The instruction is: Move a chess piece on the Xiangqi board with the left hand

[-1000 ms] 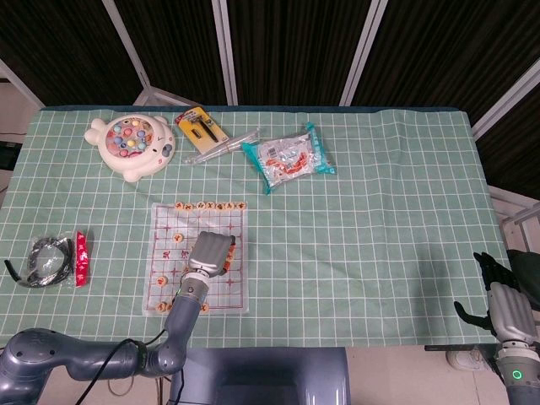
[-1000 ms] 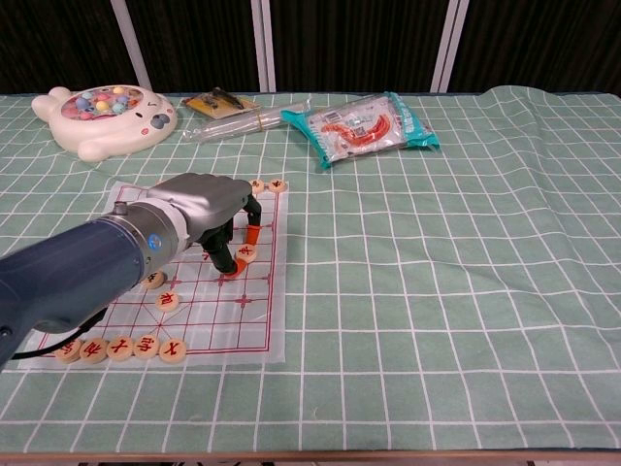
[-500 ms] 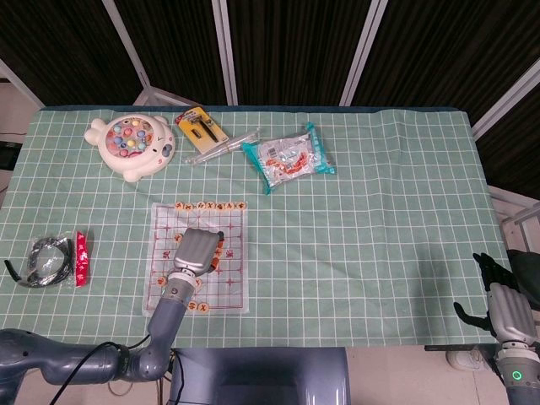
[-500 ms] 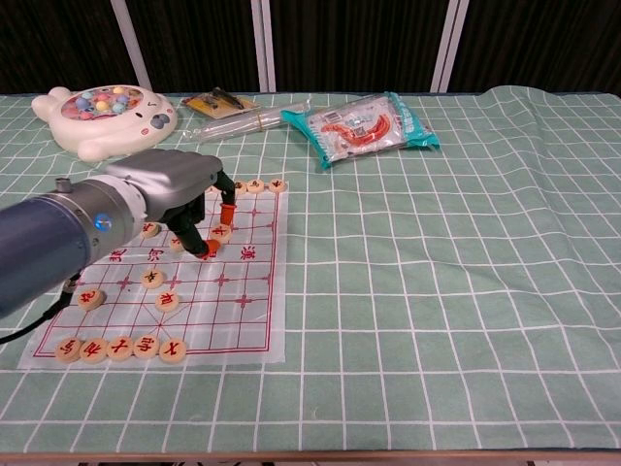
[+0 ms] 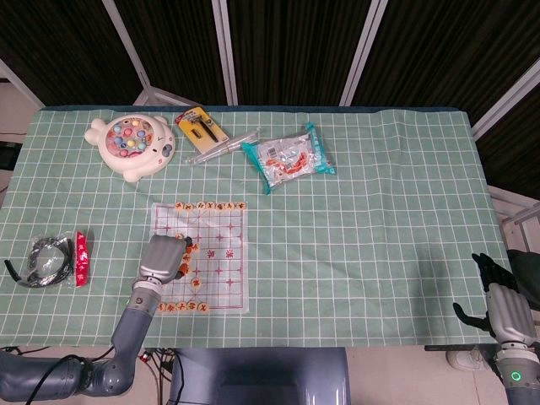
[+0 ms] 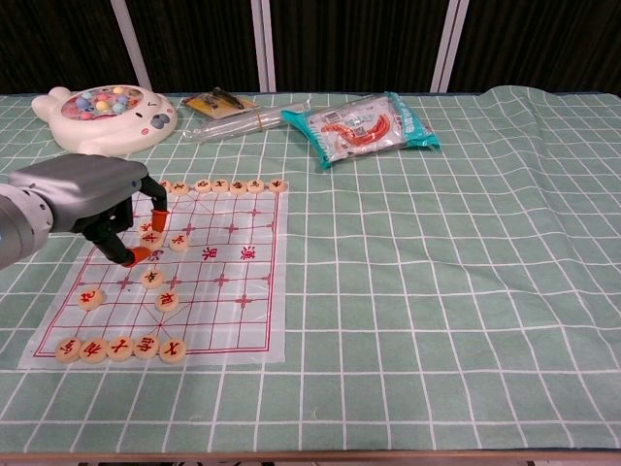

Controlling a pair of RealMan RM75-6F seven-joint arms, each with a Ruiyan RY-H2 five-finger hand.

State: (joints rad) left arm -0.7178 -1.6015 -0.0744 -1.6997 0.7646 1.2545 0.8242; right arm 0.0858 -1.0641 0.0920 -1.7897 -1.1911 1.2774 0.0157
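The Xiangqi board (image 6: 233, 311) is a clear sheet with red lines, left of centre on the green checked cloth; it also shows in the head view (image 5: 226, 272). Round wooden pieces line its far edge (image 6: 221, 185) and its near edge (image 6: 119, 347), and a few stand loose between them. My left hand (image 6: 92, 194) (image 5: 162, 257) hangs over the board's left side with fingers curled down. It pinches one chess piece (image 6: 150, 236) between two orange fingertips (image 6: 136, 254). My right hand (image 5: 498, 299) rests off the table's right corner, holding nothing.
A white fishing toy (image 6: 102, 116), a yellow card (image 6: 218, 100), a clear tube (image 6: 247, 121) and a teal snack bag (image 6: 364, 126) lie along the far side. A black cable coil (image 5: 46, 260) and a red packet (image 5: 82, 257) sit left of the board.
My left hand has travelled left across the board, from its right-middle to its left side, with the pinched piece moving along between the fingertips. The right hand has stayed put.
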